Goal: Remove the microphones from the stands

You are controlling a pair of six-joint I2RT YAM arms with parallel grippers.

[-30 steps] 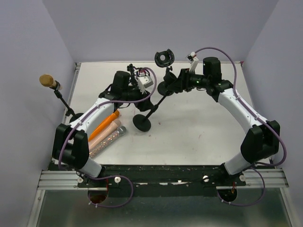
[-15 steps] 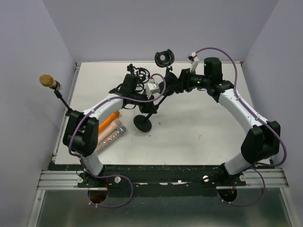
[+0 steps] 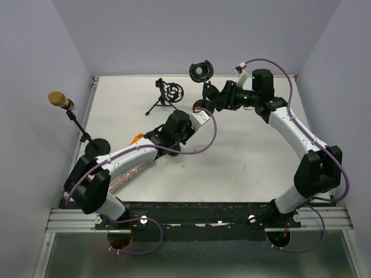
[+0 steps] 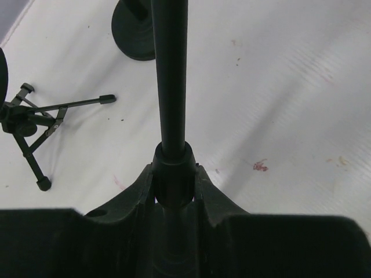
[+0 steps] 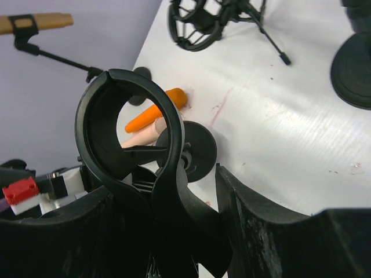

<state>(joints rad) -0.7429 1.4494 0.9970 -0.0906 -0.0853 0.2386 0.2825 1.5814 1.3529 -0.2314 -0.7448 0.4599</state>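
A gold microphone (image 3: 57,98) sits in the clip of a thin stand (image 3: 78,124) at the far left; it also shows in the right wrist view (image 5: 35,22). An empty black clip ring (image 3: 200,70) tops a second stand. My left gripper (image 3: 179,121) is shut on that stand's black pole (image 4: 171,87), just above a collar. My right gripper (image 3: 215,99) is closed, with the clip ring's (image 5: 130,133) neck between its fingers. That stand's base (image 5: 186,152) shows straight below.
An orange microphone (image 3: 137,138) and a glitter one (image 3: 124,176) lie under my left arm; a pink one (image 5: 142,136) lies beside the orange. A small tripod with a shock mount (image 3: 168,94) stands at the back. Another round base (image 3: 201,106) sits near the right gripper.
My left gripper has turned and closed on the stand's pole. The right gripper has stayed on the clip.
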